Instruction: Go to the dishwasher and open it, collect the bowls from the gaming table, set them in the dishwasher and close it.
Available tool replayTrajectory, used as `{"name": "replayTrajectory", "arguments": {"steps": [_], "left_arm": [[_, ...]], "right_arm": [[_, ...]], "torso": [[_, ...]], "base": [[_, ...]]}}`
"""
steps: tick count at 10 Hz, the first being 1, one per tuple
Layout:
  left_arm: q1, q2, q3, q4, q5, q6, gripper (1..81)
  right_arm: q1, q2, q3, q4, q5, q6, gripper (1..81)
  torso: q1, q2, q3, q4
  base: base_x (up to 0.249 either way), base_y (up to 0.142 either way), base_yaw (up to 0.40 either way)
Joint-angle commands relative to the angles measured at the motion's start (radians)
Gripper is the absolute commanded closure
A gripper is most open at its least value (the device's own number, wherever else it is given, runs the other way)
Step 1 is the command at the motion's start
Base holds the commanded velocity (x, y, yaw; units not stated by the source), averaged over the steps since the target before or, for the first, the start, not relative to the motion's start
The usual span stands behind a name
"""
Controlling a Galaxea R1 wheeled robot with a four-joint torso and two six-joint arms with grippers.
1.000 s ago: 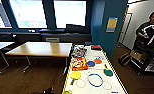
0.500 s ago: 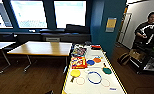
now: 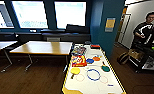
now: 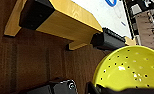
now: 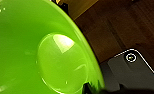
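While each tool's grip cannot be told, the green bowl (image 5: 43,62) looks glossy, the yellow bowl (image 4: 133,70) perforated

A yellow bowl (image 4: 129,68) pierced with small holes, like a colander, sits close to the camera above a dark wooden floor (image 4: 30,60). Beyond it runs the gaming table (image 4: 75,20): yellow edge trim, black corner pieces, white top carrying what looks like a blue ring (image 4: 110,2).
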Motion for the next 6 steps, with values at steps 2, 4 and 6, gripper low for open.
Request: {"name": "replayTrajectory", "arguments": {"steps": [2, 4, 6], "left_arm": [[-0.067, -0.028, 0.037, 0.018, 0.003, 0.017, 81.1], [-0.031, -0.014, 0.029, 0.042, -0.017, 0.017, 81.1], [0.003, 0.015, -0.003, 0.058, -0.022, 0.017, 81.1]], "right_arm": [[0.072, -0.025, -0.012, -0.014, -0.057, -0.003, 81.1], [0.055, 0.024, -0.064, -0.017, -0.058, -0.003, 81.1], [0.036, 0.07, -0.115, -0.027, -0.058, -0.008, 81.1]], "torso": [[0.0, 0.0, 0.0, 0.0], [-0.001, 0.0, 0.001, 0.0], [-0.001, -0.001, 0.001, 0.0]], "base": [[-0.104, 0.0, 0.0], [-0.104, 0.0, 0.0], [-0.104, 0.0, 0.0]]}}
